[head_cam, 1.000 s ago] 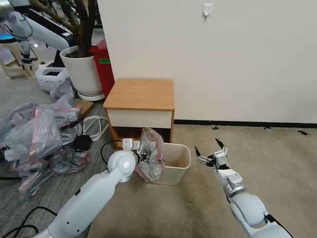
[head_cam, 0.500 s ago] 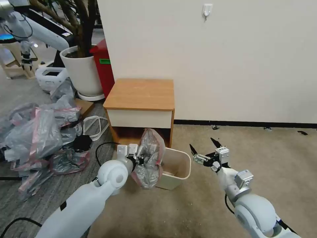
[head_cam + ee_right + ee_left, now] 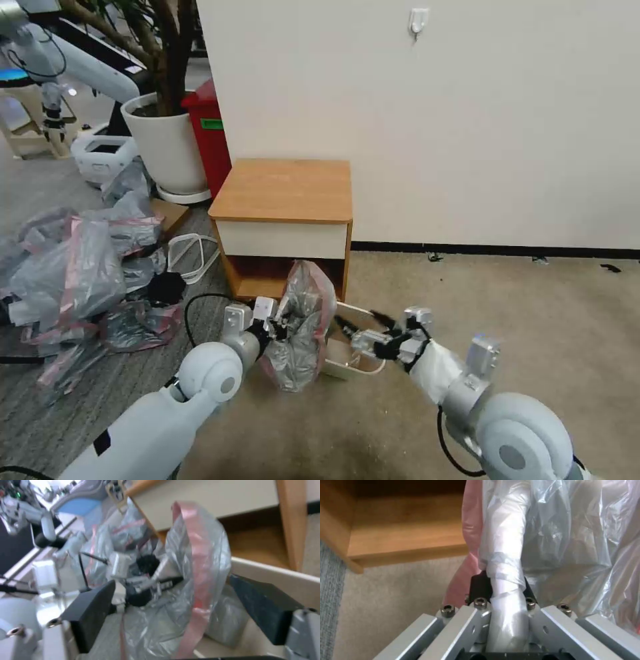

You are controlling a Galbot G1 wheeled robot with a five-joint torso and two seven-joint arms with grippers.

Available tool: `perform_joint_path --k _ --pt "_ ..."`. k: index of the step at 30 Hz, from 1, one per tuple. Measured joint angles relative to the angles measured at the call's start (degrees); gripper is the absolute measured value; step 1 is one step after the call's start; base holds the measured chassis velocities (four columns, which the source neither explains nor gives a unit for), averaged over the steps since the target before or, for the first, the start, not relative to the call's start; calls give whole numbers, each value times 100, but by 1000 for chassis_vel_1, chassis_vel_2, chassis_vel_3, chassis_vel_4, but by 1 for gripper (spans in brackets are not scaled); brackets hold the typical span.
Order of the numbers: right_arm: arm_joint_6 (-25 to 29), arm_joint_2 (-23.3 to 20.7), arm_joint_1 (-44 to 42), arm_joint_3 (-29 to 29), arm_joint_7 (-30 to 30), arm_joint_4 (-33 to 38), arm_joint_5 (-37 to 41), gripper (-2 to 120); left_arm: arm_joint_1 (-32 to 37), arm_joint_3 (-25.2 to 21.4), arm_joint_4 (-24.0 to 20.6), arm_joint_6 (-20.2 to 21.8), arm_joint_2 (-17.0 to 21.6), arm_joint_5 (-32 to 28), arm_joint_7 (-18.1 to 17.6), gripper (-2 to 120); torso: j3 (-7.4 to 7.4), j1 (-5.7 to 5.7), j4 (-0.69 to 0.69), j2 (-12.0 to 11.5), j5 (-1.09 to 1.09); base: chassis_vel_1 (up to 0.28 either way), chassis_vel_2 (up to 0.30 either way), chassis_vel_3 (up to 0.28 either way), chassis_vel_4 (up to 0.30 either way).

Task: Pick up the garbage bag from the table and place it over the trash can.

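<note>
Just left of trash can (image 3: 363, 365): garbage bag (image 3: 299, 327) pinched upright by left gripper (image 3: 283, 326); right gripper (image 3: 360, 327) spread wide, nearing bag's right.

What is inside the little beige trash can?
Over the trash can hangs the right pincer, open. In the right wrist view some crinkly grey plastic lies inside. The garbage bag, held by the left pincer, and the right arm cover the rest.
</note>
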Motion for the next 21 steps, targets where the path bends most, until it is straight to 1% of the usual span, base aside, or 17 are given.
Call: perform_joint_path --k 1,3,5,6,9,13,16,21 --pt "-25 0 206 -128 59 -112 33 85 8 0 -12 -23 21 38 22 3 0 0 0 0 1 0 0 0 0" --pt "-44 0 316 -197 95 -168 63 84 14 -1 -23 -34 33 57 33 3 0 0 2 0 1 0 0 0 0" --pt "-176 17 820 -526 377 -429 261 82 60 -9 -46 -87 73 138 84 3 0 0 2 0 0 0 0 0 0" --pt "-176 17 820 -526 377 -429 261 82 60 -9 -46 -87 73 138 84 3 0 0 2 0 0 0 0 0 0" --pt "-276 71 1229 -874 812 -733 414 81 101 -16 -51 -162 69 242 145 3 0 0 2 -1 0 0 0 0 0" --pt "-329 106 1377 -1004 1034 -886 447 80 93 -10 -51 -180 36 271 162 3 0 0 2 -1 0 0 0 0 0" --pt "-410 156 1501 -1168 1365 -986 555 79 29 54 0 -199 -47 316 173 3 0 0 0 -1 -1 0 0 0 0" --pt "-457 228 1661 -1239 1631 -1127 669 78 -80 115 95 -216 -120 342 194 3 0 0 1 -1 0 0 0 0 0"
